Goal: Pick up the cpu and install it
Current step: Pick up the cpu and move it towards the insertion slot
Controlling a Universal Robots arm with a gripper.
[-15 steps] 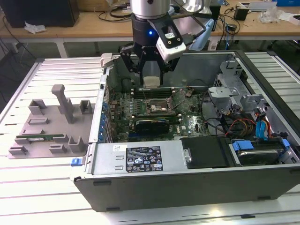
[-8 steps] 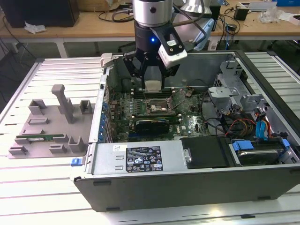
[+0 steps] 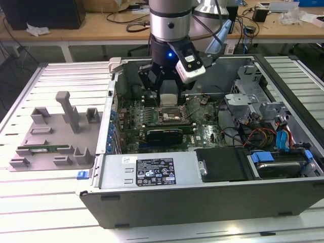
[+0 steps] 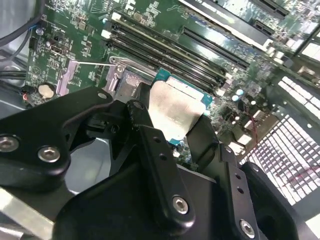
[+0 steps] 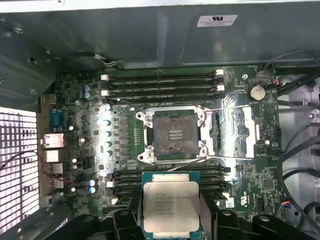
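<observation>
One end effector [image 3: 168,101] is gripping one cpu [image 5: 171,206] over one empty socket [image 5: 175,134]; a slatted surface [image 3: 61,76] is bearing one case [image 3: 202,202].

Arm [image 3: 170,20]: thick silver-grey cylinder, with a black collar at the wrist.
Light [image 3: 170,54]: small blue glow on that black collar.
Camera [image 3: 191,66]: white box with a dark face, fixed to the wrist's side.
Gripper [image 3: 167,98]: matte black, angular linkage of plates.
Fingers [image 4: 152,150]: flat black bars, with small holes along them.
Screws [image 4: 49,154]: round silver heads at the pivots.
</observation>
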